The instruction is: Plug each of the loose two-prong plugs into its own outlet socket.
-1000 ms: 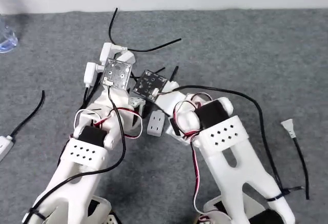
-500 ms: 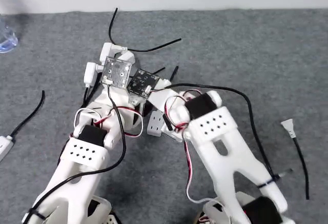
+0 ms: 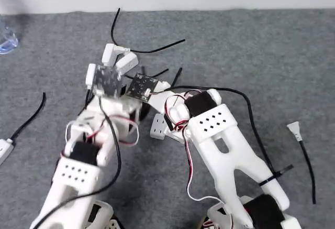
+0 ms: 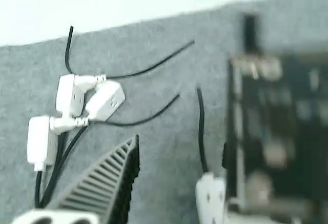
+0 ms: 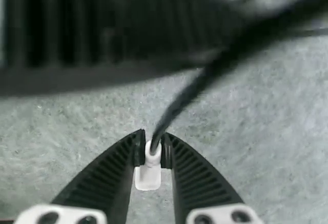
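From above, the left arm (image 3: pixel 78 158) and the right arm (image 3: pixel 222 134) lean together over the grey carpet (image 3: pixel 235 45), their wrists close to each other. A white socket (image 3: pixel 159 127) lies flat on the carpet just beside the right arm's wrist. Behind the wrists there is a cluster of white pieces (image 3: pixel 119 57) with thin black wires. I cannot tell if these are already joined. A second plug (image 3: pixel 294 129) lies free, well apart on the outer side of the right arm.

In the left wrist view, the left gripper (image 4: pixel 159 157) shows one ribbed finger (image 4: pixel 110 183) with bare carpet beside it. So it is released and holds nothing.

In the right wrist view, the right gripper (image 5: pixel 151 138) is clenched on the white plug (image 5: pixel 147 175), and its cable (image 5: pixel 187 93) runs away from the wrist. The prongs are hidden, so I cannot say which way they point.

The step in hand, as I judge it, is to bring this plug to the socket. To do it well, the grasp should stay firm and the wrist should turn until the prongs face the slots squarely. Then the plug should be pushed straight, not at an angle. The socket is light and may slide on the carpet, so the free left gripper would do well to hold it steady. The cable should stay slack, so that it does not pull the plug sideways.
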### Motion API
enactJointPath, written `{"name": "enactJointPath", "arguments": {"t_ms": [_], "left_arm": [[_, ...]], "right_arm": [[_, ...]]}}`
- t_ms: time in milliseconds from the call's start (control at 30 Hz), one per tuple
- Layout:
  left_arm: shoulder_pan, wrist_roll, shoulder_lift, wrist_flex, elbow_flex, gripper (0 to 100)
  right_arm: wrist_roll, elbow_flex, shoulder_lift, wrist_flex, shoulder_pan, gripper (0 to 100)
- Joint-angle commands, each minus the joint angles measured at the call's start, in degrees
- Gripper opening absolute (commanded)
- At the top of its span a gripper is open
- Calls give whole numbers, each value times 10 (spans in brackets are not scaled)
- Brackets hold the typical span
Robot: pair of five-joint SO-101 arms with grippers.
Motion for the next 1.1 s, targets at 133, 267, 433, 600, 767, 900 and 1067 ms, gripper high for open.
{"name": "enactJointPath", "arguments": {"t_ms": [133, 267, 433, 600, 767, 900, 1067], "left_arm": [[-19, -59, -169, 3, 154, 250], [-23, -67, -265, 2, 218, 250], [-4, -67, -375, 5, 278, 250], [-6, -67, -455, 54, 298, 250], [-8, -67, -507, 77, 315, 250], [-7, -67, -519, 92, 317, 250], [-8, -67, -519, 91, 317, 250]], "right_arm": [[47, 61, 64, -101, 62, 8], [62, 72, 90, -127, 73, 8], [77, 69, 95, -135, 70, 8], [77, 71, 96, -147, 73, 8], [78, 70, 118, -125, 74, 12], [86, 69, 182, -124, 74, 13], [105, 49, 231, -112, 74, 13]]}}
